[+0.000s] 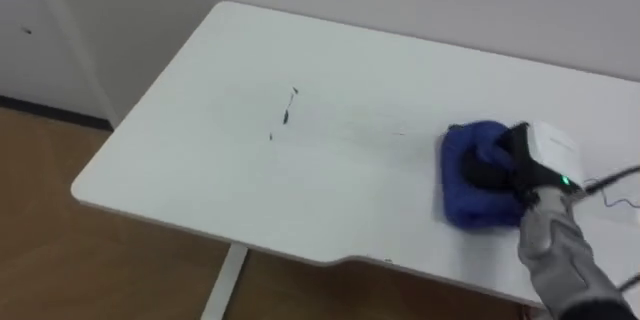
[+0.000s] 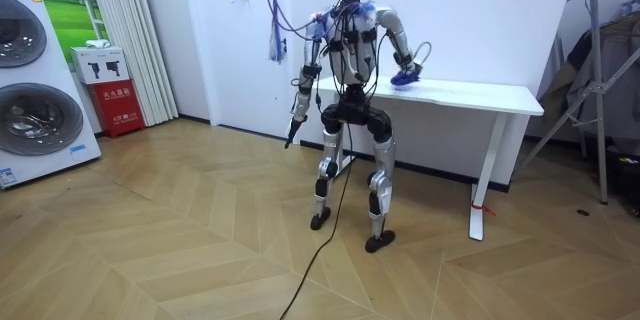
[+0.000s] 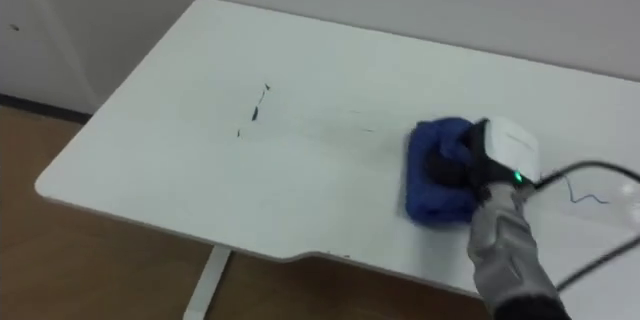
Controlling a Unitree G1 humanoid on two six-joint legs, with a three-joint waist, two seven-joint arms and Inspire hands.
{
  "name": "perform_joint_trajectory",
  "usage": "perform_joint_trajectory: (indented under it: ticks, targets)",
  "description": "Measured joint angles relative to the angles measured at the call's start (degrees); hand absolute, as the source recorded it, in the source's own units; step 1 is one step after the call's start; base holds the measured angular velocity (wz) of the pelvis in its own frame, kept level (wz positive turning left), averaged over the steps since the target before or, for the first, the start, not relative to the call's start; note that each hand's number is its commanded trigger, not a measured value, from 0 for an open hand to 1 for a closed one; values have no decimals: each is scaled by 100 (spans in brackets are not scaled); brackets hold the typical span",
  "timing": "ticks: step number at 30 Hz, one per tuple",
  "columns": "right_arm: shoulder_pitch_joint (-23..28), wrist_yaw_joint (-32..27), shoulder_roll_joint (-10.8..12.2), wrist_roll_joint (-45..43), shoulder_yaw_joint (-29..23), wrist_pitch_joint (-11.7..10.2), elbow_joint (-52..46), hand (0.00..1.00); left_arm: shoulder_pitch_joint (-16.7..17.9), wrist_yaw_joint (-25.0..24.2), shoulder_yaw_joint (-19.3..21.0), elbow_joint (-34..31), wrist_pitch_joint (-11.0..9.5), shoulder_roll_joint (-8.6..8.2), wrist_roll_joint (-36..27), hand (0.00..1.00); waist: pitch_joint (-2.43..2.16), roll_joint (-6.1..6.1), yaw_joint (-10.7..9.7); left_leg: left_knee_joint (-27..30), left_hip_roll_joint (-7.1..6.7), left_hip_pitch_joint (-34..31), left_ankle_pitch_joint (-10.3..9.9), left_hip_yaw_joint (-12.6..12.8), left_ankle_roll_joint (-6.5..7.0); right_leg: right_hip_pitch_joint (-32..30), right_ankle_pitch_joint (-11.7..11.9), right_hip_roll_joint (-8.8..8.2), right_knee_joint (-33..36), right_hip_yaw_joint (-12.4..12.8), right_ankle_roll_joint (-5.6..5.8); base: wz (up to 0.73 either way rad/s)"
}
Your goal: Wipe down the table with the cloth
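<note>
My right hand (image 1: 515,160) is down on the blue cloth (image 1: 468,205), fingers curled into it, on the white table (image 1: 200,170) near the front edge. Dark marks (image 1: 288,110) lie well to its left. My left hand (image 2: 292,125) hangs by my side, and it is open.

You have one white counter (image 1: 190,170) in front of you. On it you can count one blue cloth (image 1: 468,208) and three small dark marks (image 1: 287,115). Two hands are yours to count: one right hand (image 1: 538,152) and one left hand (image 2: 291,132). In the room view you see two washing machines (image 2: 35,120), one red cabinet (image 2: 122,108) and one metal stand (image 2: 598,85).
</note>
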Motion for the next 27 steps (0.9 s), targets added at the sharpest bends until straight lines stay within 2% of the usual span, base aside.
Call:
perform_joint_trajectory:
  ticks: [1,3,4,8,10,11,12,15,18,20,21,22,23,25,26,27]
  targets:
    - [-217,-3,-51,200,-32,-4,158,100,42,-63,-1,1,38,41,12,0,-7,-19,31,73,-37,-122,21,-149,7,8,2,27,-64,-35,-2,60]
    - [-384,-12,-107,370,-49,-69,317,100,137,-106,11,-5,113,94,7,0,-27,-45,58,83,-64,-214,32,-284,13,22,7,26,-94,-192,6,44]
    - [-413,-6,-171,399,-50,-107,488,100,222,-163,37,-9,151,121,13,0,-23,-33,81,77,-64,-222,33,-327,12,53,7,26,-99,-315,6,31]
    - [-104,12,-403,393,-310,-110,931,100,440,-238,224,-141,144,133,5,0,-27,0,33,64,-70,-221,34,-340,14,151,-6,25,-107,-484,23,24]
    - [288,22,-622,441,-647,-204,1179,100,479,-288,251,-128,117,160,-2,0,-32,13,-57,43,-70,-201,34,-340,15,181,-8,23,-111,-488,25,7]
    - [376,11,-654,495,-768,-271,1189,100,481,-314,252,-124,98,167,10,0,-33,14,-118,47,-71,-193,34,-340,15,202,-8,23,-111,-493,24,15]
    - [492,9,-764,498,-899,-376,1267,100,460,-369,252,-119,88,179,15,0,-39,17,-249,46,-73,-185,35,-340,15,237,-9,23,-105,-501,22,12]
    - [803,3,-1030,478,-1149,-417,1336,100,348,-501,251,-118,-44,182,23,0,-46,9,-350,46,-73,-150,35,-333,16,273,-25,23,-105,-512,-1,1]
    - [1004,3,-1064,492,-1209,-423,1321,100,284,-573,219,-118,-114,188,6,0,-35,6,-431,46,-73,-22,35,-310,16,408,-51,24,-113,-490,-31,0]
    - [1016,14,-1061,506,-1087,-342,1268,100,218,-576,164,-115,-128,189,-23,0,-31,8,-394,48,-64,47,34,-228,15,413,-83,24,-105,-349,-83,-23]
    - [1013,59,-1056,520,-985,-252,1136,100,167,-576,81,-115,-131,186,-17,0,-24,26,-313,50,-58,78,34,-150,15,391,-138,24,-95,-236,-172,-40]
    - [1012,92,-1029,511,-865,-133,980,100,103,-574,33,-48,-152,168,-16,0,-27,60,-231,49,-51,101,34,-96,15,360,-228,49,-71,-52,-328,-31]
    - [1010,129,-1002,509,-817,-70,878,100,68,-574,-6,3,-157,167,-15,0,-33,76,-194,49,-45,107,35,-87,15,317,-272,64,-19,68,-404,-22]
    - [856,276,-850,417,-483,0,637,100,64,-574,-61,26,-139,167,-23,0,-33,110,-77,69,-42,102,72,-85,35,91,-477,129,224,440,-815,-13]
    - [796,331,-816,379,-377,2,580,100,64,-573,-68,38,-138,173,-24,0,-30,106,-47,57,-53,100,93,-83,46,22,-527,156,289,560,-930,-9]
    - [724,409,-782,358,-177,-6,429,100,58,-568,-105,54,-134,196,-29,0,-28,97,33,36,-69,99,105,-54,66,-84,-582,220,364,813,-1069,-8]
